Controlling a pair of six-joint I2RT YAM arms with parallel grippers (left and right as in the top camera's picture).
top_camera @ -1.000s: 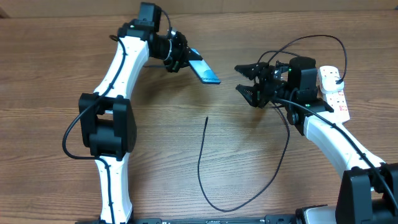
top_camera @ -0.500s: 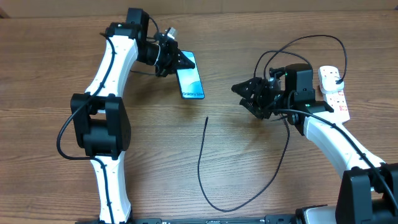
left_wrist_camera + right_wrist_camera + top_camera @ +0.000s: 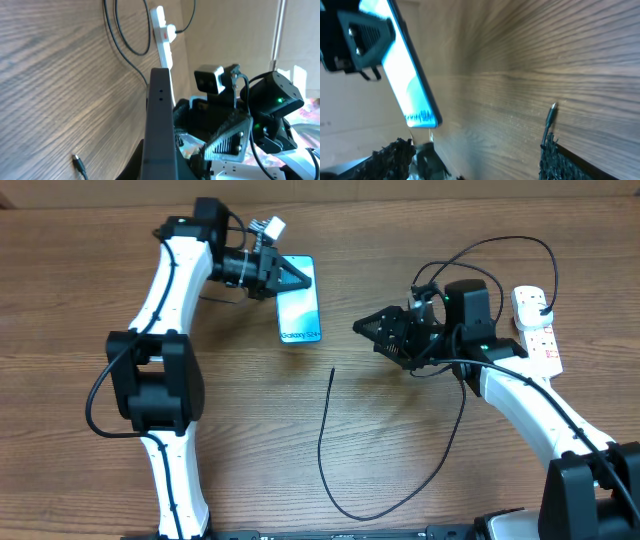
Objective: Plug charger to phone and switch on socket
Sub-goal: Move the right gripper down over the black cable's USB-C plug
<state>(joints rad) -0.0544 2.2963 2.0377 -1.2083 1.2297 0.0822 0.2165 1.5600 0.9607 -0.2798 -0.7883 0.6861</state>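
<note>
Swung round since a second ago, the phone [image 3: 300,305] now shows its light blue screen upward and lies square to the tabletop's [image 3: 80,480] edges, where before it was turned nearly on edge. The right pincer [image 3: 368,330] has crept leftward toward it over the same second.

The left pincer [image 3: 293,277] is pinching the phone at its far end. From the left wrist view the phone stands edge-on between the fingers. The phone sits toward the far edge, left of the middle, with its dark blue lettering at the near end. Whether that near end rests on the wood cannot be told.

The right pincer is spread, both fingers [image 3: 395,155] wide apart in its own camera, holding nothing. It hangs just right of the phone, apart from it.

The charger [image 3: 323,430] lies loose on the tabletop. Its slim connector tip is near the middle, just nearer than the phone and not touching it. From there the cable runs toward the near edge, loops right, and climbs back to the socket [image 3: 540,330], which lies by the right edge toward the far corner.
</note>
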